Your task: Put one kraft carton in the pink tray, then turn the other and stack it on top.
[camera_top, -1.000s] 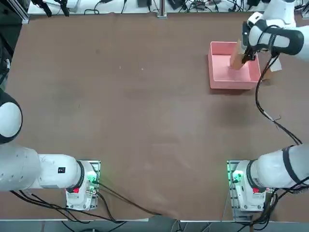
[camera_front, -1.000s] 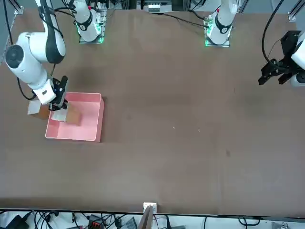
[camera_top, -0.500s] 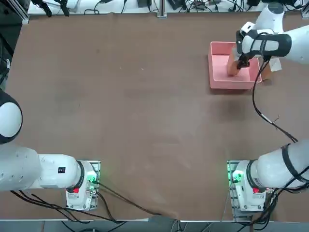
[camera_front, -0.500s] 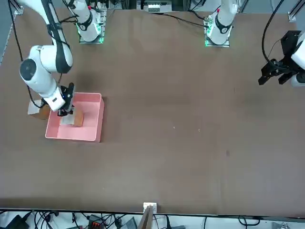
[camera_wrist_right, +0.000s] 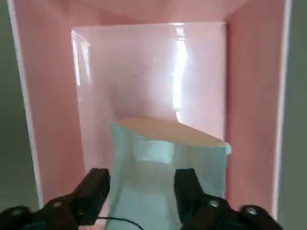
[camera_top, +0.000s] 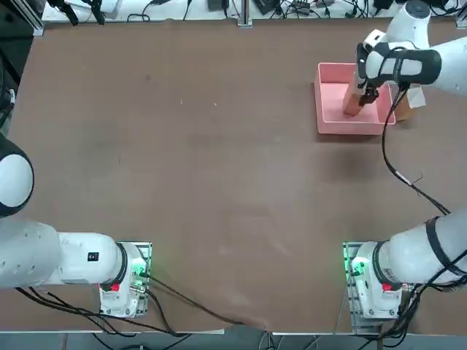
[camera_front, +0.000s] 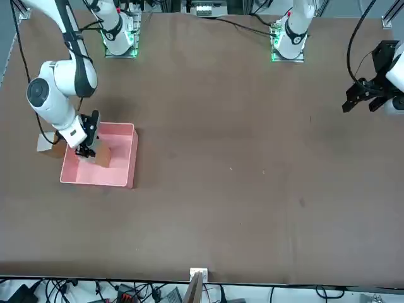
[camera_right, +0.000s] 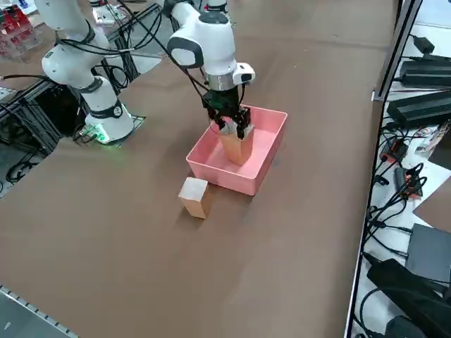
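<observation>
Kraft-brown cardboard forms the first carton, located inside the pink tray, its whitish end facing the right gripper. The gripper is open and positioned directly over this carton, with its two black fingers spaced apart. The tray rests on the brown worktop. The second carton stands outside the tray, near its wall on the robot's right side, whitish end up.

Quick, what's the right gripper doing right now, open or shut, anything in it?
Right gripper: open, fingers apart and gripping nothing, right at the kraft carton inside the pink tray.
</observation>
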Robot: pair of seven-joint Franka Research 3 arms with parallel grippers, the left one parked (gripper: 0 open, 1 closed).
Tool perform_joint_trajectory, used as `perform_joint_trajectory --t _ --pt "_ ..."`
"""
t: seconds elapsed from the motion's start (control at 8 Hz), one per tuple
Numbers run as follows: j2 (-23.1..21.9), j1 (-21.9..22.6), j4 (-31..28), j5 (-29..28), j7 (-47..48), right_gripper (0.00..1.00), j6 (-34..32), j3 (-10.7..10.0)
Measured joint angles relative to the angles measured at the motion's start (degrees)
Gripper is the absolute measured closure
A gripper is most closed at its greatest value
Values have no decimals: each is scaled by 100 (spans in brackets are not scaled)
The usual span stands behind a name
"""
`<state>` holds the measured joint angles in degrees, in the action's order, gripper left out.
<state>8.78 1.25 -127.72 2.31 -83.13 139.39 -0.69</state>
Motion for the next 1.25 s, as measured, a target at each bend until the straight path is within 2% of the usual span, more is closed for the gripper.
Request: perform_joint_trajectory --t 0.12,0.5,0.75,0.88,1.25 --pt "-165 -1 172 -27 0 1 -420 0" --pt "-510 -47 1183 -362 -1 0 -2048 -36" --pt "-534 -292 1606 -617 13 0 -2454 -100" --pt "-519 -556 1684 -807 155 0 -2565 -119" --pt "-348 -1530 1736 -976 1387 0 -2748 -180"
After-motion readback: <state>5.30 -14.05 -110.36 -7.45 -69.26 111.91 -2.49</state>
